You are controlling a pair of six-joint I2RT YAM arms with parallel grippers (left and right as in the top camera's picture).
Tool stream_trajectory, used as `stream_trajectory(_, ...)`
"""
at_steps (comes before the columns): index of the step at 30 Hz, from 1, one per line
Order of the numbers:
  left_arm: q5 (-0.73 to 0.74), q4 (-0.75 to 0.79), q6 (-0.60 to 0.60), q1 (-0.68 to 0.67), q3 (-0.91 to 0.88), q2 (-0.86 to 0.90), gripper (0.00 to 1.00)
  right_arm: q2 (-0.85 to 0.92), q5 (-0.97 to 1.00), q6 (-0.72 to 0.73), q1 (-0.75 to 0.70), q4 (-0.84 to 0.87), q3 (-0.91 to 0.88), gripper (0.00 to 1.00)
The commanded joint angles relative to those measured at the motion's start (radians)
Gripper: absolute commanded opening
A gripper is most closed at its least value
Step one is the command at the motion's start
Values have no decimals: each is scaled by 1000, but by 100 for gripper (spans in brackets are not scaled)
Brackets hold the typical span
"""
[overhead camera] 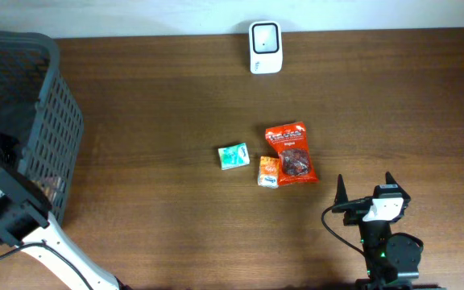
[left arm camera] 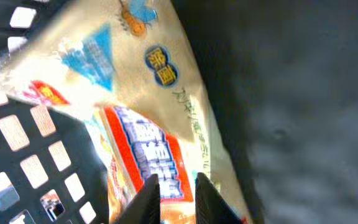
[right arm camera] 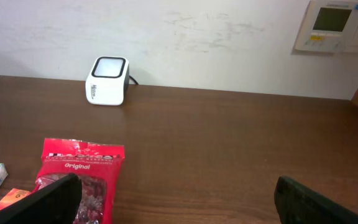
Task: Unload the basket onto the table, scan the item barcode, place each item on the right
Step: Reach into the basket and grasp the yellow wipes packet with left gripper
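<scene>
The left gripper (left arm camera: 178, 183) is clenched on one cream pack (left arm camera: 135, 74) inside the one basket (overhead camera: 51, 121). The right gripper (overhead camera: 364, 180) gapes wide and holds nothing. Three more lie on the table (overhead camera: 151, 97): green pack (overhead camera: 233, 155), orange pack (overhead camera: 268, 171), red bag (overhead camera: 291, 151). One scanner (overhead camera: 264, 47) stands at the far edge.

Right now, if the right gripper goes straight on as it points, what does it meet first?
Nothing on the table, it seems: the right gripper points right of the red bag and scanner, so the wall likely comes first.

Packet (left arm camera: 143, 87) blurred and cropped, basket (overhead camera: 55, 121) cut off left
</scene>
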Motion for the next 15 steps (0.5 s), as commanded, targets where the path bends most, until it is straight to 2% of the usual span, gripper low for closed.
stream_trajectory(1,-27,21,4,4,-27,6,82,-6,5,-7,8,-5,-6,99)
stream_trajectory(3,-26,42,4,4,-69,6,98,-6,5,-7,7,-5,-6,99)
stream_trajectory(9,-26,177,4,11,-248,6,100,-6,5,-7,8,-5,-6,99)
stream_trajectory(10,-27,178,4,11,-248,6,92,-6,5,-7,8,-5,-6,99)
stream_trajectory(11,-27,177,4,11,-248,6,71,-6,5,-7,8,-5,-6,99)
stream_trajectory(13,-27,176,5,11,-247,6,35,-6,5,-7,8,-5,-6,99)
stream_trajectory(14,-27,172,4,11,-239,6,19,-6,5,-7,8,-5,-6,99)
stream_trajectory(15,-27,163,4,11,-224,5,9,-6,5,-7,8,-5,-6,99)
